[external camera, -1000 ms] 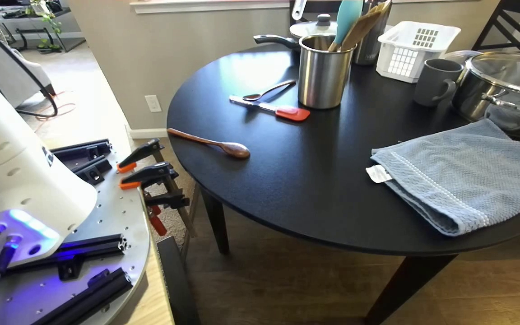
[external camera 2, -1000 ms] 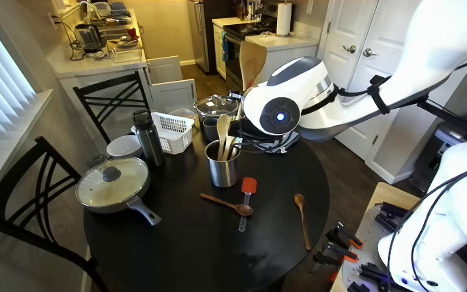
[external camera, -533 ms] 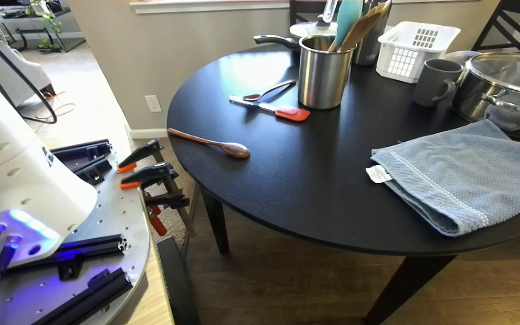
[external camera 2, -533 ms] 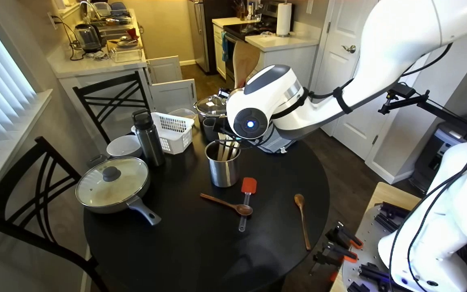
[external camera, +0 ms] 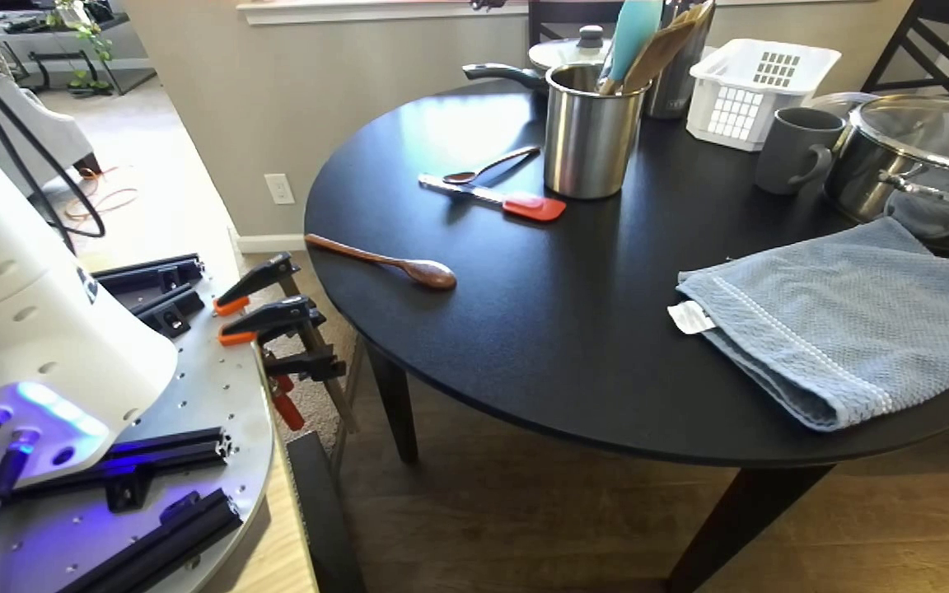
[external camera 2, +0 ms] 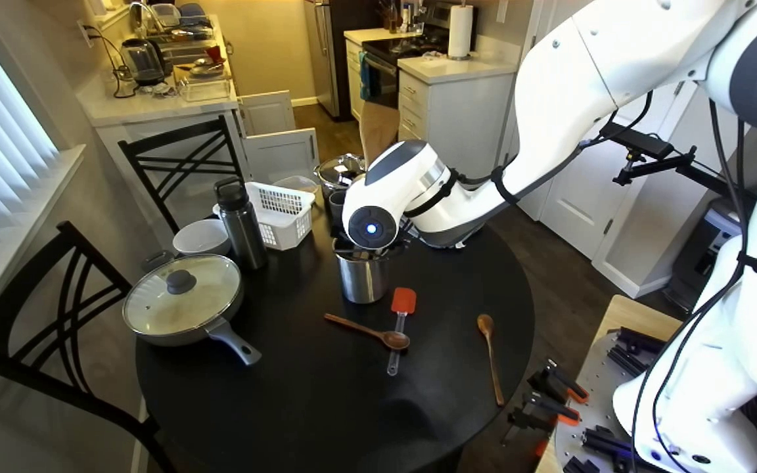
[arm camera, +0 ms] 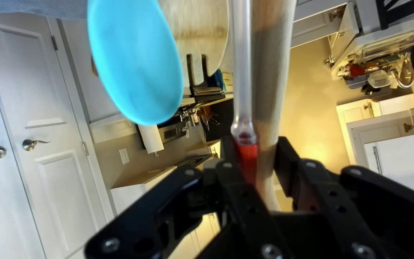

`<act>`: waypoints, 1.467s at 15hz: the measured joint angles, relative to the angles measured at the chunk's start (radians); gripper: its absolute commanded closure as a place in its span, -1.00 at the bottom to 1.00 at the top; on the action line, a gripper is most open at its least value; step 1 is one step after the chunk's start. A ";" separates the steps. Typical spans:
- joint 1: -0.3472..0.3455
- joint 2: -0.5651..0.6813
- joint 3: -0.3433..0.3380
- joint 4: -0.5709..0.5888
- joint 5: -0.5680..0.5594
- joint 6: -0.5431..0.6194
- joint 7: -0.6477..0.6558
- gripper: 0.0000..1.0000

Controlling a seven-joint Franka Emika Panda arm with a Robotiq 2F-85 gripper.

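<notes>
One blue spoon (arm camera: 135, 57) and one slotted turner (arm camera: 203, 23) crowd the steel canister (external camera 2: 363, 281); now lower above it, the narrowly parted gripper (arm camera: 256, 156) clasps a clear-handled red tool (arm camera: 242, 90) and wooden tool (arm camera: 270, 90).

Black gripper (arm camera: 255, 151), clear-and-red utensil (arm camera: 243, 93), tan wooden utensil (arm camera: 271, 90)
The spoon (arm camera: 138, 61) is turquoise; the slotted turner (arm camera: 200, 27) is pale tan with a brown band. The towel (external camera: 862, 313) is light blue with a white edge stripe. The table (external camera: 524, 329) is plain black, the mug (external camera: 783, 156) dark grey, the basket (external camera: 763, 97) white with a square grid.
</notes>
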 measured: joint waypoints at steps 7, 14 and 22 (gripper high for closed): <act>0.002 0.037 0.023 -0.007 0.003 0.001 -0.049 -0.49; -0.015 -0.031 0.024 -0.042 0.087 0.035 -0.133 -1.00; -0.039 -0.284 0.022 -0.297 0.363 0.496 -0.348 -1.00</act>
